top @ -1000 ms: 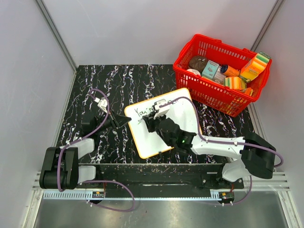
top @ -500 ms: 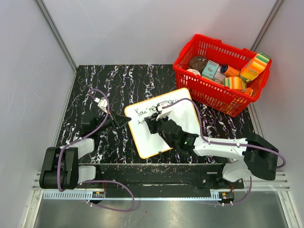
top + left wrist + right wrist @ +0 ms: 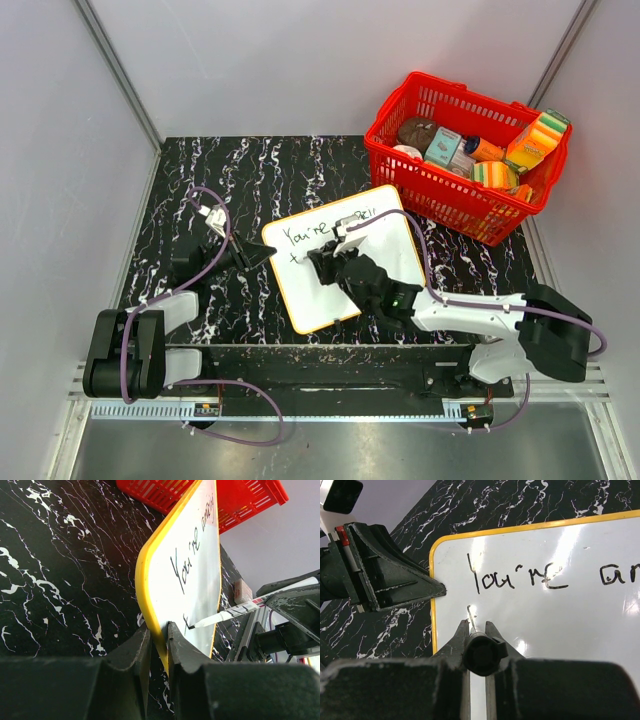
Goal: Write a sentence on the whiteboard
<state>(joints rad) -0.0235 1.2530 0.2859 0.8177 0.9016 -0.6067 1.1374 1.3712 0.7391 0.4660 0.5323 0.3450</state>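
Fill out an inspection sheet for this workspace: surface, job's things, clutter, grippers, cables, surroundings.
Surface: black tabletop with white marbling; no spills seen.
Job's things: whiteboard, yellow-rimmed, carries a first line starting "You're" and two crossed strokes of a second line; marker tip rests on it.
Clutter: red basket at the far right, holding packets and sponges.
Grippers: left gripper fingers clamp the whiteboard's rim; right gripper fingers are shut on the marker.
Cables: purple cables loop along both arms, clear of the writing.
Surroundings: grey walls enclose the table; metal rail at the near edge.
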